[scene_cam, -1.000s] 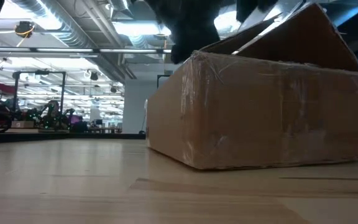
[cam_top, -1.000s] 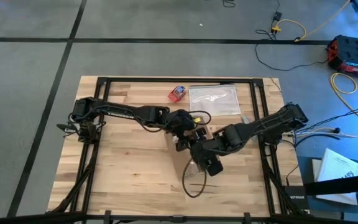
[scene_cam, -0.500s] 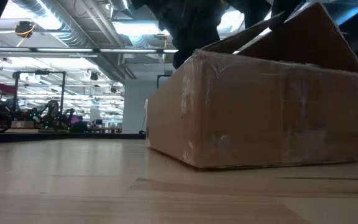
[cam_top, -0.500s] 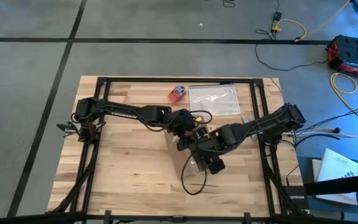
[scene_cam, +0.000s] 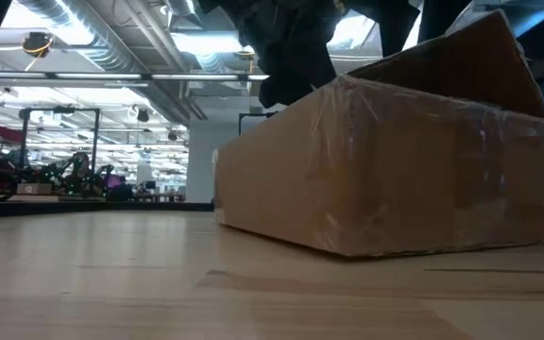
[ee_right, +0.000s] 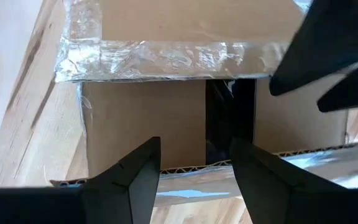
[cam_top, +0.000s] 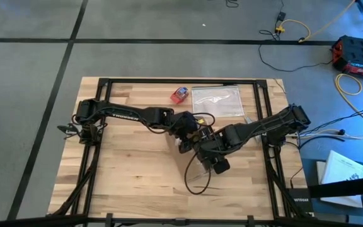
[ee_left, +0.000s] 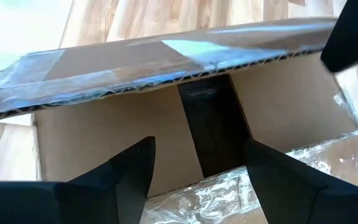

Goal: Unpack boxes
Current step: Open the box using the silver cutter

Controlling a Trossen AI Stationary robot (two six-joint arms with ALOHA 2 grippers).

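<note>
I have both arms reaching to table centre | left gripper (ee_left: 194,155) and right gripper (ee_right: 194,158) jaws apart over open box (scene_cam: 395,170) | bag (cam_top: 218,101), red object (cam_top: 179,94) far side

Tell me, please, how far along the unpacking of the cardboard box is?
Done: the box has its taped flaps open, and a clear bag and a small red-and-blue object lie on the table. In hand: left gripper and right gripper are poised, open, over the box. Left: a dark item inside.

Both pincers, left pincer (cam_top: 191,140) and right pincer (cam_top: 201,153), meet over what seems the cardboard box (cam_top: 191,171) mid-table.
</note>
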